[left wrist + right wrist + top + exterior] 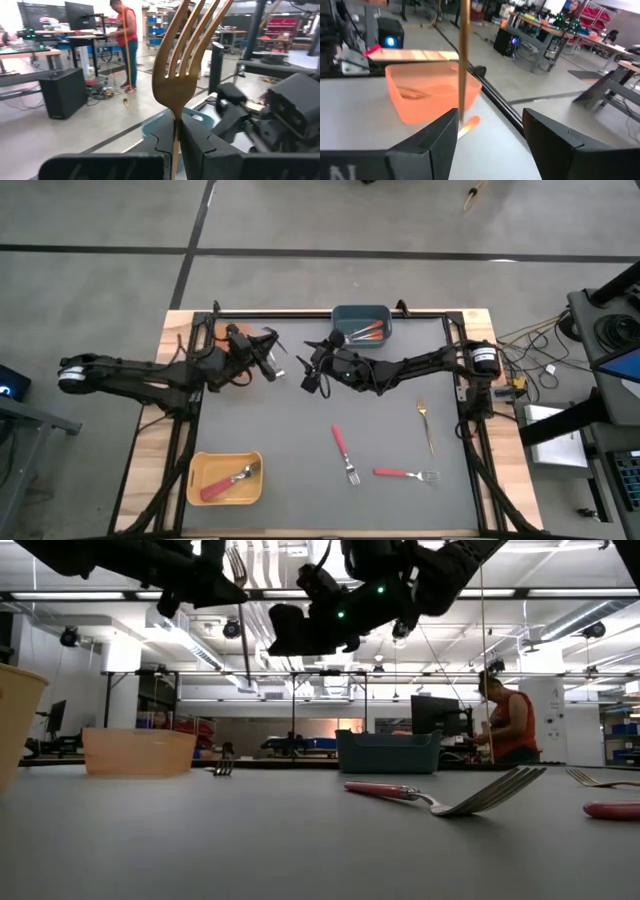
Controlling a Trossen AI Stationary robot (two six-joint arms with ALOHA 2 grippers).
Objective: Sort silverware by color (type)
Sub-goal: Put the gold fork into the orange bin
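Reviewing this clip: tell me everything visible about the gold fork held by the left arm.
The gold fork is thin, all one metallic gold colour, with four tines. It stands upright, tines up, clamped by its handle between the shut fingers of the left pincer. It hangs above the table's back left part, near the orange bin. The right pincer is open just beside the handle's lower part and is not gripping it. Nothing else touches it.

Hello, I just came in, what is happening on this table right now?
The robot is sorting forks by type into bins. The left gripper is shut on a gold fork, held upright above the table's back left. The right gripper is open right beside it. Two red-handled forks and another gold one lie unsorted on the table. The yellow bin, blue bin and orange bin each hold something already.
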